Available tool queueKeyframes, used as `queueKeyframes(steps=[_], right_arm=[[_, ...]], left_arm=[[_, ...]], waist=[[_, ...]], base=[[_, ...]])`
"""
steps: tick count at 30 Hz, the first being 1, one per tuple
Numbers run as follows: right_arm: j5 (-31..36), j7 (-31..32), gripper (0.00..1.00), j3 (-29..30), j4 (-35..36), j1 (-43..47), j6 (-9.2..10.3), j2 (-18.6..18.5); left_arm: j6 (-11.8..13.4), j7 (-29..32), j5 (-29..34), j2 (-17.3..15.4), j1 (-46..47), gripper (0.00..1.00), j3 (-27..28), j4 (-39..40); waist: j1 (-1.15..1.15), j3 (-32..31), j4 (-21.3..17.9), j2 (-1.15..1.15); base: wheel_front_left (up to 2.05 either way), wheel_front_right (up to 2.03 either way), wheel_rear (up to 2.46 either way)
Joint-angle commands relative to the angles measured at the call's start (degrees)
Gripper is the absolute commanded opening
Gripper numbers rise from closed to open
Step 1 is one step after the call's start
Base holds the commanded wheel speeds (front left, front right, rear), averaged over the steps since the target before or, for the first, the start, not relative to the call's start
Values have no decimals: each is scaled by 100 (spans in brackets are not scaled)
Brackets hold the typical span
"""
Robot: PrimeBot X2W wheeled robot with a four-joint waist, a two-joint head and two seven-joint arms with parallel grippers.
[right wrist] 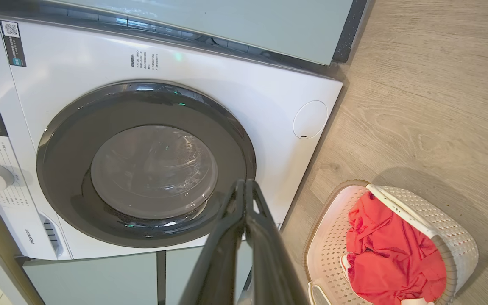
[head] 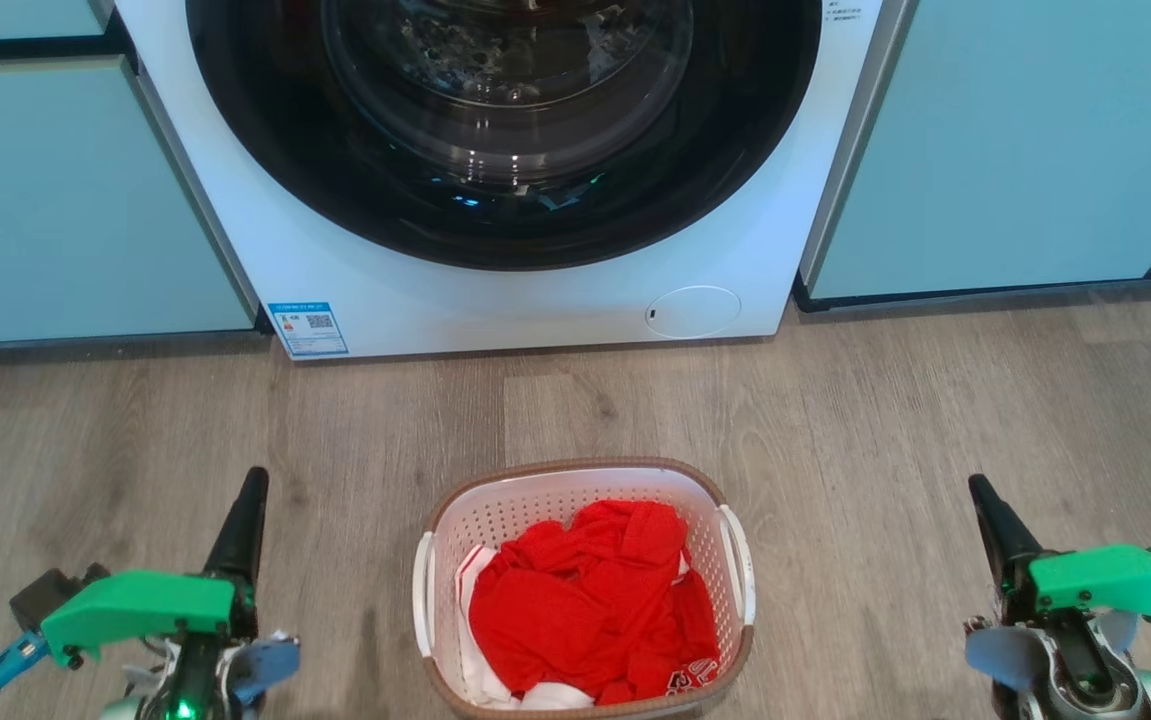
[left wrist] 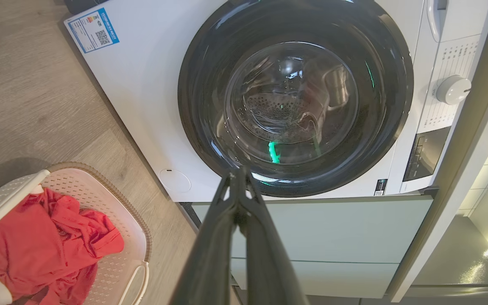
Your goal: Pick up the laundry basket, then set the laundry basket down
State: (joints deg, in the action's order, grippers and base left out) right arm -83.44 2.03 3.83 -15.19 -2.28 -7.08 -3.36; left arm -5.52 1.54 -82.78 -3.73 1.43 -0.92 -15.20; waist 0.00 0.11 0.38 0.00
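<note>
My left pincer (head: 253, 487) hangs before the left part of the washing machine (head: 335, 250), well back from its front. Its two dark fingers are pressed tip to tip on nothing, as the left wrist view shows. Before the middle of the washing machine, apart from its door, the laundry basket (head: 575, 465) stands upright on the wooden floor (head: 885, 420). Its mouth faces up, and a crumpled red garment (head: 595, 600) with some white cloth lies inside. One white handle (head: 422, 595) sits on its left side and the other (head: 740, 570) on its right, so the line from handle to handle runs parallel to the washing machine's front. Its near rim is just inside the head view, and the long axis runs along that same line. My right pincer (head: 982, 492) hangs before the washing machine's right edge, equally far back, also shut and empty. A basket resting free between two idle pincers suits both a lift to come and a finished setting-down. By my judgement, any carry goes best with both handles taken evenly, keeping the rim level so the clothes stay in.
</note>
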Motion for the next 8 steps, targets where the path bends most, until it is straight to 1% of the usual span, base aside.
queueKeyframes(steps=[1, 8], right_arm=[[-174, 68, 0, -52, 163, -303, -36, -79], [-584, 187, 0, 23, 145, -338, -38, -76]], left_arm=[[-64, 57, -181, -94, 371, 0, 258, 167], [-129, 179, -647, -88, 413, 0, 382, 147]], waist=[[0, 1, -3, 0], [0, 4, -20, 0]], base=[[0, 0, 0], [0, 0, 0]])
